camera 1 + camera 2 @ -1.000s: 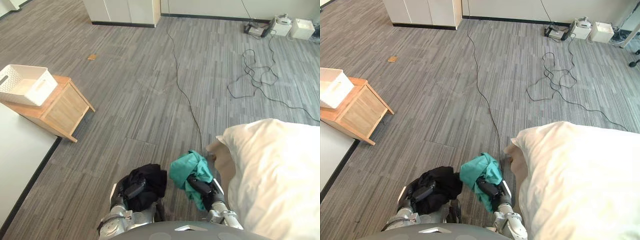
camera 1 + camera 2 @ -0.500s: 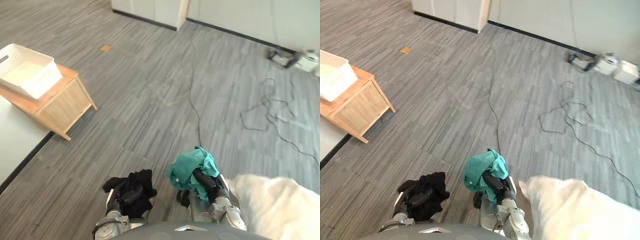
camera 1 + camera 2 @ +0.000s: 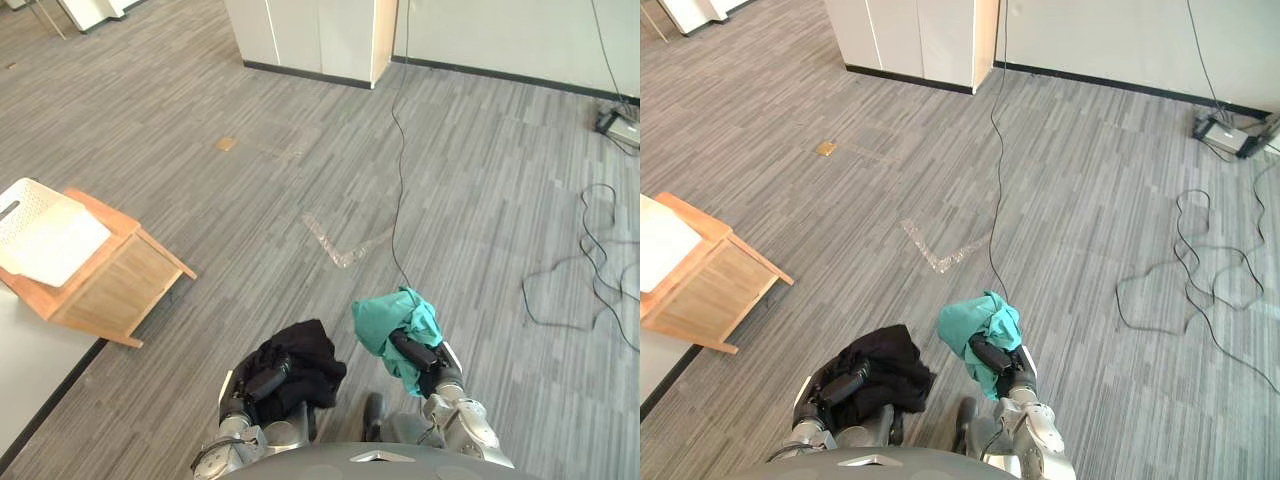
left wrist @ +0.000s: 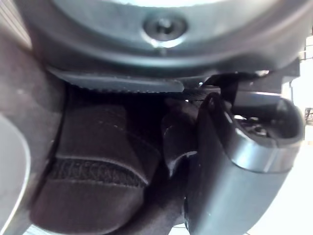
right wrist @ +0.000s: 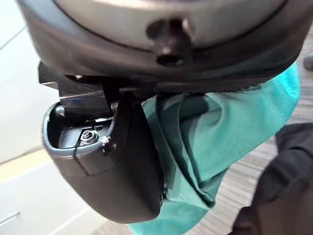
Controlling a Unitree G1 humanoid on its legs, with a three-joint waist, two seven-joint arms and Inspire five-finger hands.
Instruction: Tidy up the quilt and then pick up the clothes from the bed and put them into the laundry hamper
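My left hand (image 3: 262, 381) is shut on a bunched black garment (image 3: 305, 362), held low above the floor; the dark cloth (image 4: 93, 161) presses against its thumb in the left wrist view. My right hand (image 3: 415, 355) is shut on a crumpled teal garment (image 3: 388, 318), which drapes over it; the teal cloth (image 5: 220, 132) lies against the thumb in the right wrist view. A white laundry hamper (image 3: 42, 232) stands on a small wooden cabinet (image 3: 112, 284) at the left.
Grey plank floor (image 3: 300, 150) lies ahead. A black cable (image 3: 398, 170) runs across it from the far wall, with looped cables (image 3: 590, 270) at the right. White cupboards (image 3: 310, 40) stand at the back. A pale surface (image 3: 25, 370) lies at the lower left.
The camera has swung left: the white quilt has left the view and the cabinet with the hamper sits lower at the left. Both hands still hold their garments.
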